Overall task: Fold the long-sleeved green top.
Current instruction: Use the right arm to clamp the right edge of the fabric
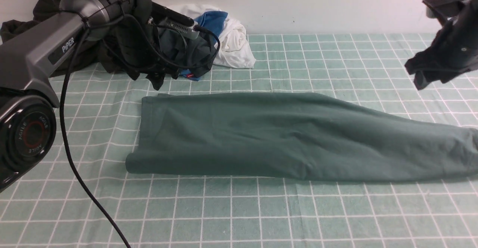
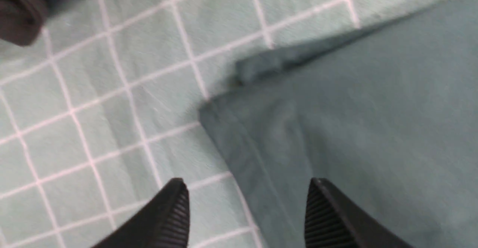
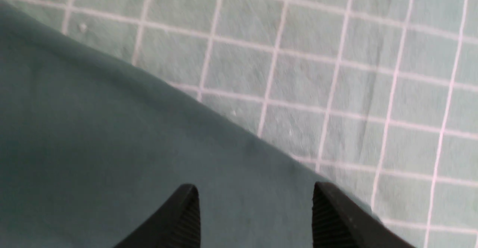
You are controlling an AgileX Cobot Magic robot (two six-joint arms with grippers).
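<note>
The top (image 1: 283, 136) lies folded into a long band across the middle of the front view, its right end reaching the frame's right edge. The left gripper (image 2: 246, 208) hangs open over one corner, and the right gripper (image 3: 255, 210) hangs open over an edge. Either could pinch only the upper layer, or the checked cloth (image 1: 239, 210) beneath. Then the fold may split or drag askew.

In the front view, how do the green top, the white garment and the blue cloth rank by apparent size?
1. green top, by far the largest
2. white garment
3. blue cloth, smallest; partly hidden, so unsure of its true size
</note>
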